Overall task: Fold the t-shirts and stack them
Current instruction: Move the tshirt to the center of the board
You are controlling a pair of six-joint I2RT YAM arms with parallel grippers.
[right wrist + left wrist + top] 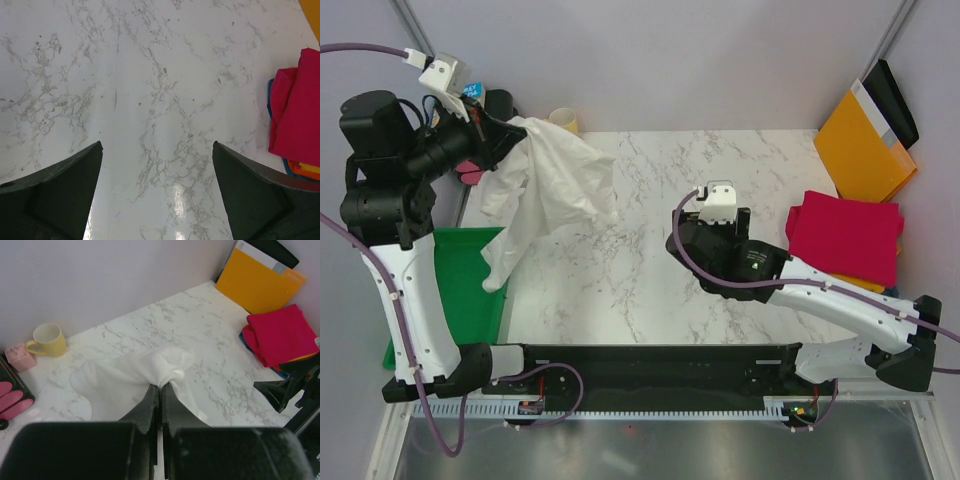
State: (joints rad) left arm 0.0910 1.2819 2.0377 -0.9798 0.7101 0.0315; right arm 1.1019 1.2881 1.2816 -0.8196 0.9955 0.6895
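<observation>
A large wrinkled white t-shirt (552, 185) hangs over the table's left side, pinched at a bunched fold by my raised left gripper (508, 132). In the left wrist view the jaws (160, 386) are shut on that white cloth (135, 375), which drapes down toward the marble. A folded crimson t-shirt (845, 238) tops a stack at the right edge, with an orange (307, 169) and a dark blue layer (270, 95) showing under it. My right gripper (705, 240) hovers mid-table, left of the stack (300, 110). Its jaws (157, 146) stand wide open over bare marble.
An orange-yellow envelope (865, 145) leans in the back right corner. A green bin (465, 280) sits on the table's front left part under the hanging shirt. A yellow mug (48, 340), a pink box (19, 357) and a black tray (12, 395) stand at the back left.
</observation>
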